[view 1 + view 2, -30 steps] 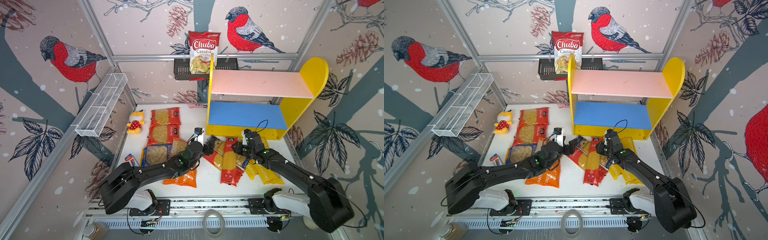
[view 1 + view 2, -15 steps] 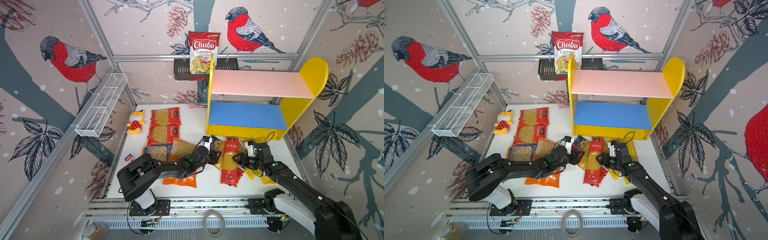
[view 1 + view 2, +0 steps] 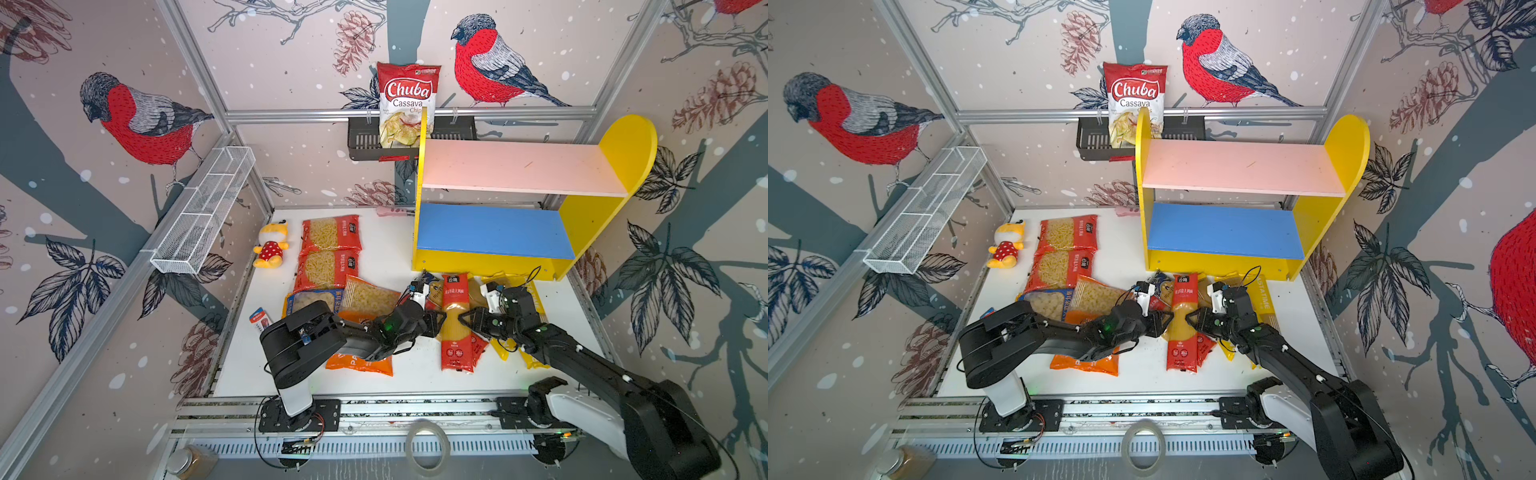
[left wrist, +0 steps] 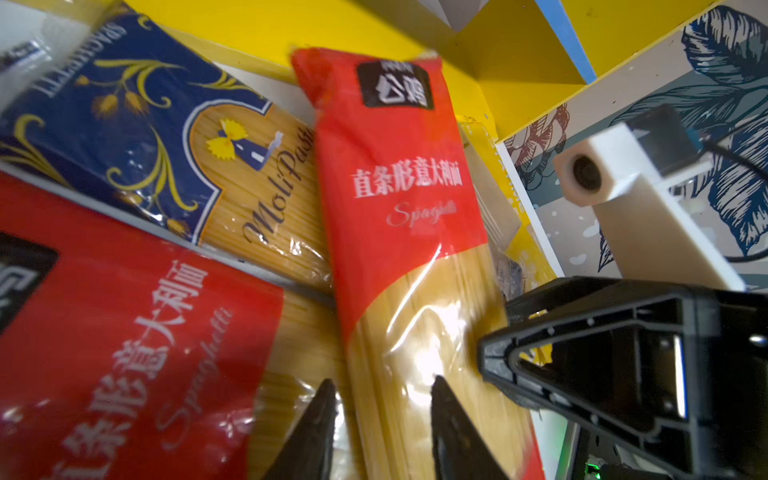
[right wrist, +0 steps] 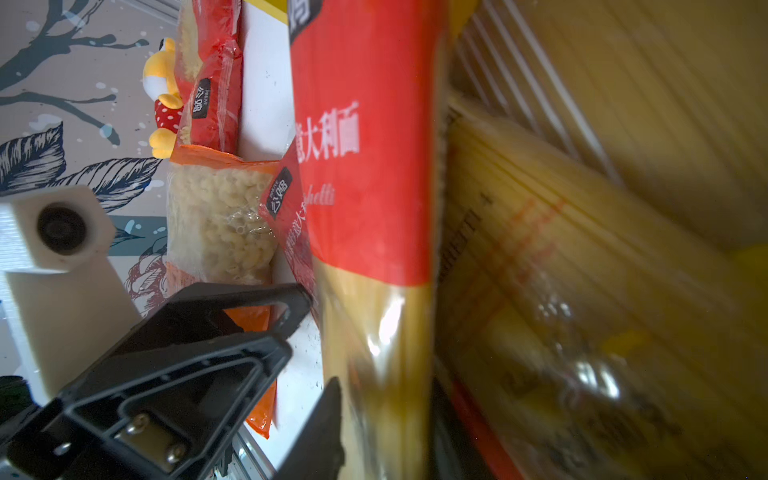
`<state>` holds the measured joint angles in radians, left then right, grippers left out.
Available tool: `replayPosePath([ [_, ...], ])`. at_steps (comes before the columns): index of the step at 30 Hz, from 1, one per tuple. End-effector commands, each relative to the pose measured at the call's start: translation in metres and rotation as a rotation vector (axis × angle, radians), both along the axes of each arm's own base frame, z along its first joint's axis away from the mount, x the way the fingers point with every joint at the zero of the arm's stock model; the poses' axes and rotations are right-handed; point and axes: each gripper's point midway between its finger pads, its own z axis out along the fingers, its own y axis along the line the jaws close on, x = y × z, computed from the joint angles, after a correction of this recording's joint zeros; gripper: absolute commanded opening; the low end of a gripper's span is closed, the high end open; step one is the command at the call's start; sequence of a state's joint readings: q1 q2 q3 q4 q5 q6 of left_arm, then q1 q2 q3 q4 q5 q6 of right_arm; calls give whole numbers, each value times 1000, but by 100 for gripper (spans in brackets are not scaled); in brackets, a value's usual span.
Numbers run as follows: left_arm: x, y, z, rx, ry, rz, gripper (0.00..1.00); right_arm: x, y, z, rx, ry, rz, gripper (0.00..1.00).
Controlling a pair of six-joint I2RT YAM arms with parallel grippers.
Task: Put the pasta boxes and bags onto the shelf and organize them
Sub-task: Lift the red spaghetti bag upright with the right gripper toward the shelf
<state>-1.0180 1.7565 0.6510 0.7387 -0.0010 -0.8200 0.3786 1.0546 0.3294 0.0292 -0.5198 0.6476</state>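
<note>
Jaws of the left gripper [image 4: 382, 399] have narrowed onto the long red plastic spaghetti pack [image 3: 456, 303], lower centre in a top view, just before the yellow-sided wooden shelf [image 3: 478, 259]. The right gripper [image 3: 462, 321] has moved in opposite, its grip unclear. A two-armed lift looks ready.

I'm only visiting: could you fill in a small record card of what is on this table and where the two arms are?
shelf: yellow-sided; pink board and blue board both bare
pasta packs: lying on the white table, none on the shelf
left gripper: at one long edge of the red spaghetti pack
right gripper: at that pack's opposite edge
grip: cannot tell
</note>
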Motion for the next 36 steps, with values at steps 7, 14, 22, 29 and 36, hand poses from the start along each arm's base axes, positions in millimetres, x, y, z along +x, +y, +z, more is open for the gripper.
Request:
replayPosePath([
  [7,27,13,73,18,-249,87,35,16,12,47,46,-185,65,4],
  [14,35,40,133,-16,-379,151,41,18,18,82,90,-252,80,0],
  [22,42,70,204,-87,-538,238,51,17,29,170,149,-421,166,0],
  [29,41,88,279,-90,-717,284,64,10,36,263,228,-618,237,0],
  [36,56,103,323,-54,-760,296,76,27,40,344,317,-764,211,0],
])
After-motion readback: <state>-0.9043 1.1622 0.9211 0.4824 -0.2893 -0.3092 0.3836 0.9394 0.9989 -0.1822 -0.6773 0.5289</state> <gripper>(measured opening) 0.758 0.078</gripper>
